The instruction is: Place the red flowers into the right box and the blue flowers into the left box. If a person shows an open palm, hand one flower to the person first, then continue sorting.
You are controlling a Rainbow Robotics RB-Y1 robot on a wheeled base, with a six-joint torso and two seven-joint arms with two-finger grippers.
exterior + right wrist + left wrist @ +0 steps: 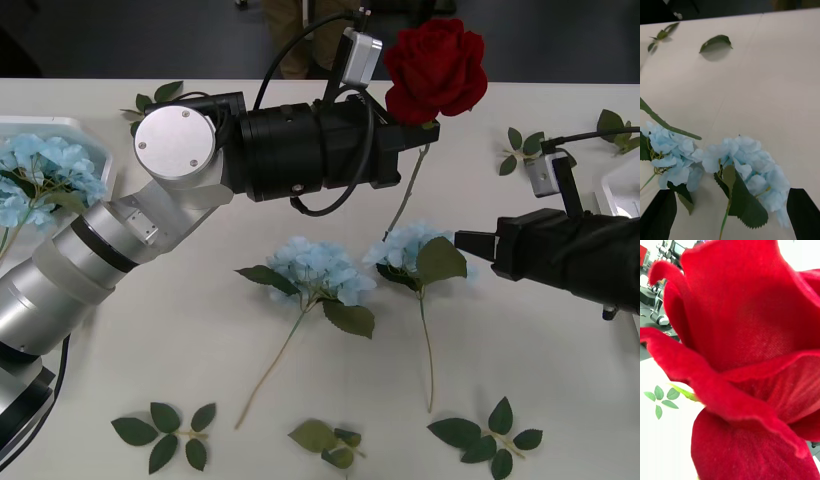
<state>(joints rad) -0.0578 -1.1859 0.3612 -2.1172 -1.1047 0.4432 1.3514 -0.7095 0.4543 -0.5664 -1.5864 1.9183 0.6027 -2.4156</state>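
White table (560,90) with scattered flowers; the left gripper (408,150) holds a red rose (436,68) up above it.

The rose's head fills the left wrist view (741,352); its stem hangs down toward the table, pinched just under the head by the left gripper. Two blue flowers (318,270) (415,252) lie side by side mid-table, and another sits in the left box (60,127). The right gripper (730,213) hovers beside them, black fingers (803,212) spread apart. Loose leaf sprigs (165,430) lie around the near edge.

My left arm (120,240) is silver with a black wrist and looped black cable; my right arm (570,255) is black.
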